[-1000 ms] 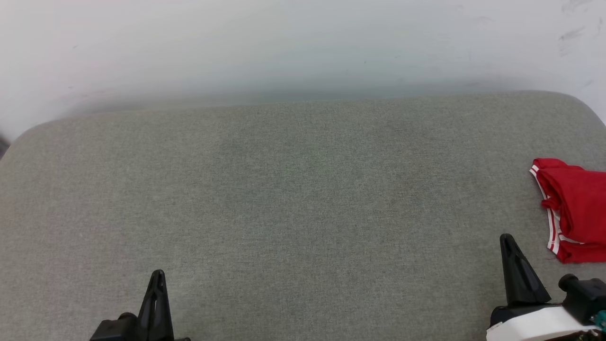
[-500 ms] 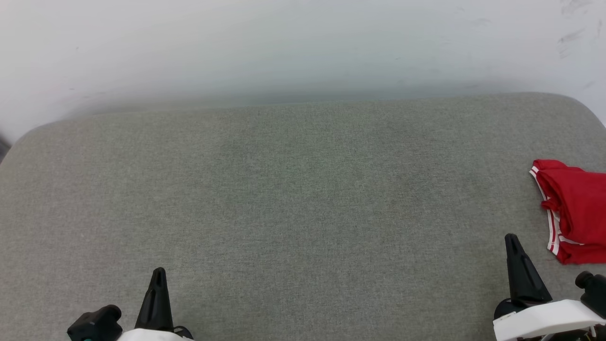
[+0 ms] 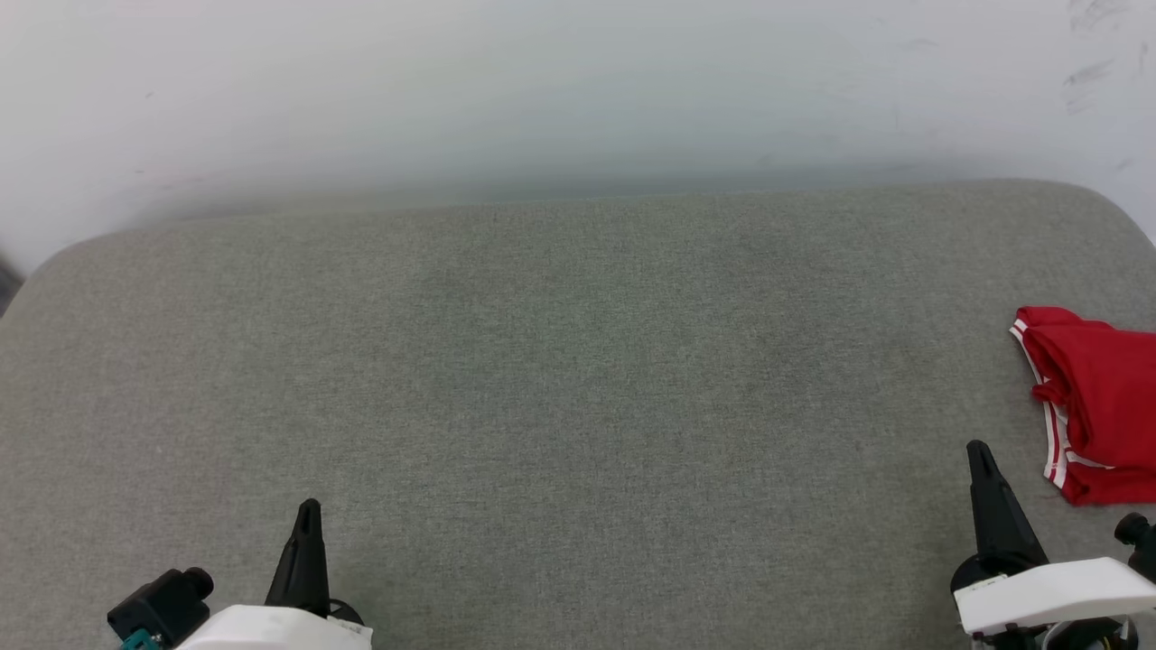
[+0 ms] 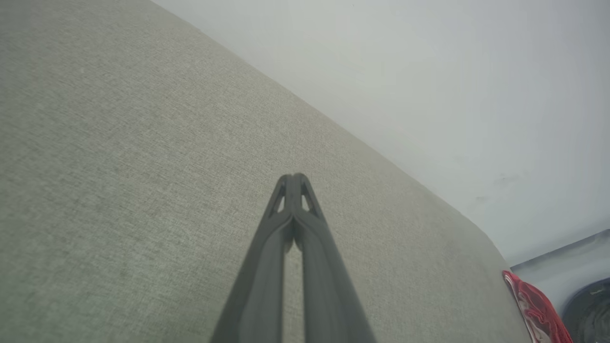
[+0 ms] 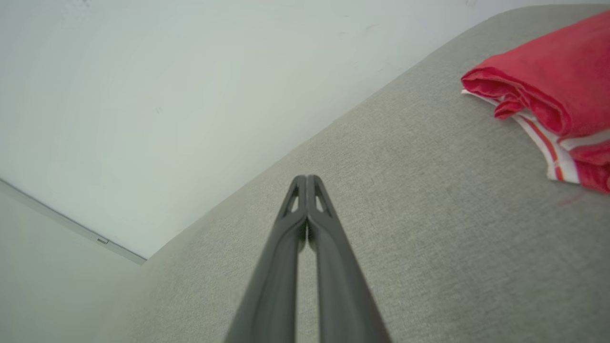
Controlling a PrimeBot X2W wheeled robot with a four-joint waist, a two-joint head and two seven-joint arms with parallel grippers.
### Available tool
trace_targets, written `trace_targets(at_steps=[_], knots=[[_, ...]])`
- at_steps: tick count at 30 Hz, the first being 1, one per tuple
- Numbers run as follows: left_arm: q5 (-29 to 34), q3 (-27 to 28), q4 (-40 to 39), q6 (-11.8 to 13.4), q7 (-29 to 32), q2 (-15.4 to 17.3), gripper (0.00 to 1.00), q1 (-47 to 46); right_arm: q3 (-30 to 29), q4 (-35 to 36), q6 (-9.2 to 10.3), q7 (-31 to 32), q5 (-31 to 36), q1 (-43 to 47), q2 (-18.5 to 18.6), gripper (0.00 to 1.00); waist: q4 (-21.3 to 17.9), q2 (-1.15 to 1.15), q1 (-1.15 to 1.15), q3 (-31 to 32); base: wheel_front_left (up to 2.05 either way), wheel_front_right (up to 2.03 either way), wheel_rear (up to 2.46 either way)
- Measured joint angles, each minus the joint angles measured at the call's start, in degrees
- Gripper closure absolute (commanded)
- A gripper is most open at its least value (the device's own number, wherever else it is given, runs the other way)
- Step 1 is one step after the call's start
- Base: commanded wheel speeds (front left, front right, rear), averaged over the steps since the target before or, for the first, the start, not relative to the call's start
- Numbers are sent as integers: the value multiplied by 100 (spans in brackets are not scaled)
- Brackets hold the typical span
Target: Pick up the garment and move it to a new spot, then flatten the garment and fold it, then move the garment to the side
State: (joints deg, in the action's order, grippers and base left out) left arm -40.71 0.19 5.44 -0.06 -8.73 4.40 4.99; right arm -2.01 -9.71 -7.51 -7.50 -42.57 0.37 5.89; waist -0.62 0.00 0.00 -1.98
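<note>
The garment (image 3: 1097, 397) is a red fabric bundle with red-and-white striped trim, lying folded at the right edge of the grey fabric surface (image 3: 578, 379). It also lies at the upper right of the right wrist view (image 5: 548, 90) and as a red sliver at the lower right of the left wrist view (image 4: 536, 307). My right gripper (image 3: 978, 449) sits shut at the lower right, just left of the garment and apart from it; its tips (image 5: 307, 180) meet with nothing between. At the lower left, my left gripper (image 3: 309, 506) is shut and empty, tips together (image 4: 293, 177).
A pale wall (image 3: 578, 90) runs behind the grey surface's far edge. The surface has rounded far corners. A dark round object (image 4: 591, 309) sits beyond the surface's right end, past the garment.
Both arms have shifted slightly, with more of each white forearm showing at the bottom. The garment has not moved. Both grippers stay shut.
</note>
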Motion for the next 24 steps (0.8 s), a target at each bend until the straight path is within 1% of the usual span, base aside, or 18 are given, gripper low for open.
trace_targets(at_steps=[9, 24], knots=[[-765, 16, 103, -99, 166, 18, 100, -152, -36, -56, 0, 171, -708, -94, -26, 100, 6, 0, 0, 17, 0, 0, 0], [-1870, 67, 270, -248, 410, 37, 100, -354, -100, -143, 1, 436, -1737, -213, -62, 100, 16, 0, 0, 46, 0, 0, 0]])
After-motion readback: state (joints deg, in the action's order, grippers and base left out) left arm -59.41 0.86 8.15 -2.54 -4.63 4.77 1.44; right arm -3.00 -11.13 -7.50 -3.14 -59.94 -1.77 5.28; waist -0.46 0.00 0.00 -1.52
